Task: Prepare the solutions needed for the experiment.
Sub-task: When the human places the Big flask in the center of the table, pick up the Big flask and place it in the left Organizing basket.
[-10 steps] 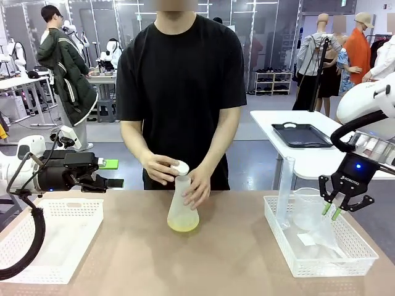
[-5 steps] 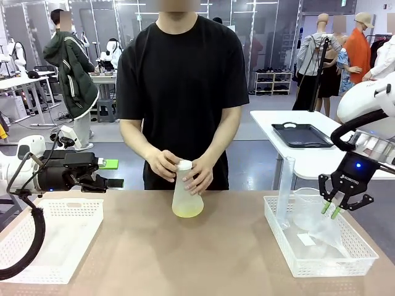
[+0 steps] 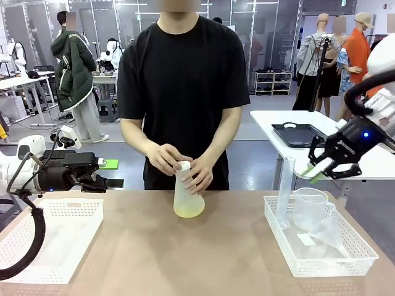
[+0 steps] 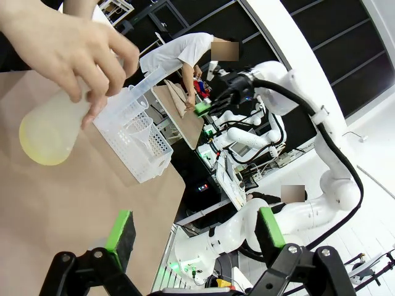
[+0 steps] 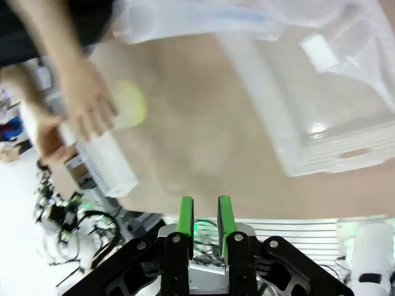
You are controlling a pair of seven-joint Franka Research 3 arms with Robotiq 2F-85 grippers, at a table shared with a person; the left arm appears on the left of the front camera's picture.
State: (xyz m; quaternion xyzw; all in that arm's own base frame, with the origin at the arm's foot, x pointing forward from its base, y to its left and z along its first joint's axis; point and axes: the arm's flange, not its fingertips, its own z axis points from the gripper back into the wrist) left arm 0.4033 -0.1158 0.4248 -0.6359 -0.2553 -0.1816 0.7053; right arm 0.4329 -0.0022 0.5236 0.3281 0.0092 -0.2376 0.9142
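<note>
So: left of frame, left gripper [image 3: 114, 174] spread wide, empty | centre, solutions [image 3: 188, 211] lie shallow in the flask [image 3: 187, 192], person's hands [image 3: 163, 160] at its cap [image 3: 183, 165]; preparation looks unfinished | upper right, right gripper [image 3: 318, 174] nearly closed, empty, above the basket [image 3: 321, 264].

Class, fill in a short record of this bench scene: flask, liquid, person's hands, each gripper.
flask: frosted, conical, upright on table, white stopper at its mouth
liquid: shallow pale yellow-green layer at flask bottom
person's hands: both at the flask's top
left gripper: open, empty, near left basket
right gripper: nearly closed, empty, raised near right basket
</note>
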